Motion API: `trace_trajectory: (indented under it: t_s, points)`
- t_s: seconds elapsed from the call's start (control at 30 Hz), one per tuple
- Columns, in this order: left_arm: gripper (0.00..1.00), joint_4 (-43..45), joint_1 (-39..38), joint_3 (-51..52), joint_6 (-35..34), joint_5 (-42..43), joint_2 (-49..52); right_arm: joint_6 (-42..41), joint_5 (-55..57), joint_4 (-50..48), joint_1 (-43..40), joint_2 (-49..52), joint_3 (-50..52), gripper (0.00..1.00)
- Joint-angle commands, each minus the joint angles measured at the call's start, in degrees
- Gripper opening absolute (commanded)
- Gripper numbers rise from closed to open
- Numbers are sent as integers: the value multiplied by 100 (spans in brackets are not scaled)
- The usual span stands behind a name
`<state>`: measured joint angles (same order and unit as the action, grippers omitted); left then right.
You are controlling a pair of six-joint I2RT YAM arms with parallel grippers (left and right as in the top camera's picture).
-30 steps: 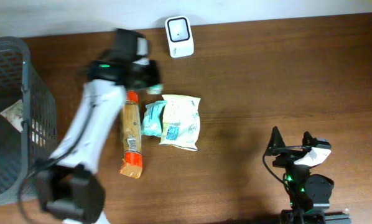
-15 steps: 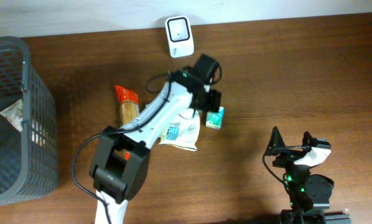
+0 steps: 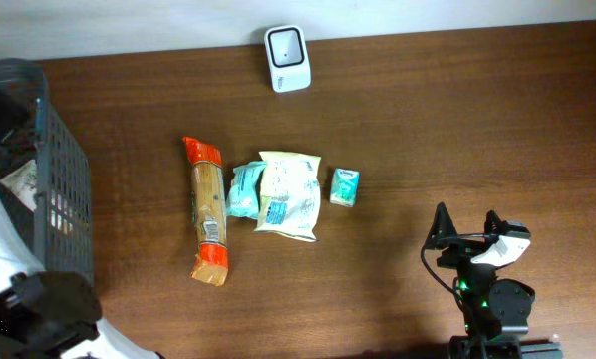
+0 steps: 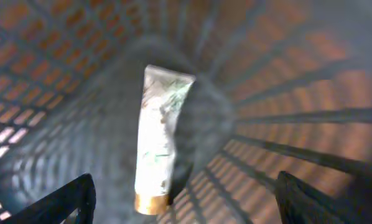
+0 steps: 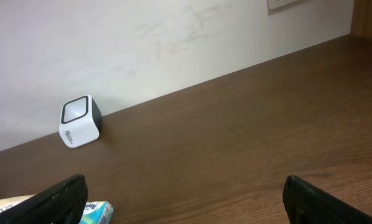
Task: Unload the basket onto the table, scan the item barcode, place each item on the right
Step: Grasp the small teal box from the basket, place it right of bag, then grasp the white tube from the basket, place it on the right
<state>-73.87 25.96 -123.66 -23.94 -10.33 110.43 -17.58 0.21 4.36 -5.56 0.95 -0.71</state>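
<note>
Swung clear of mid-table (image 3: 457,120), the left end effector (image 4: 185,180) now hangs inside the basket (image 3: 64,160), far left of the scanner (image 3: 287,45), fingers (image 4: 68,202) spread wide above a pale tube (image 4: 161,137). Its released teal box (image 3: 345,186) lies below-right of the scanner beside a white bag (image 3: 290,194). The right end effector (image 3: 467,231) sits parked with its fingers apart, holding nothing.

No writing can be read.
The side mark on the white scanner (image 5: 80,121) (a tiny dark line) is too small to make out; print on the tube (image 4: 161,143), teal box (image 3: 345,186) and snack bag (image 3: 290,194) is blurred.
</note>
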Motion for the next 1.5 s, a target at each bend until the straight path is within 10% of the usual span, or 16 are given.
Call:
trace_trajectory:
  t_s: [0.0, 0.43, 0.57, 0.9, 1.07, 1.47]
  points:
    - [89, 326, 225, 651, 313, 538, 627, 15, 50, 22, 31, -22, 37, 99]
    - [63, 634, 457, 1019, 409, 603, 2321, 15, 50, 22, 31, -22, 37, 99]
    - [1, 549, 466, 1016, 411, 603, 2347, 15, 50, 22, 31, -22, 37, 99]
    - [0, -249, 356, -592, 428, 608, 376, 15, 50, 22, 31, -22, 37, 99]
    - [0, -149, -1034, -789, 428, 610, -1222, 15, 50, 22, 31, -22, 37, 98]
    - [0, 481, -5425, -560, 42, 2426, 1784, 15, 50, 22, 31, -22, 37, 99]
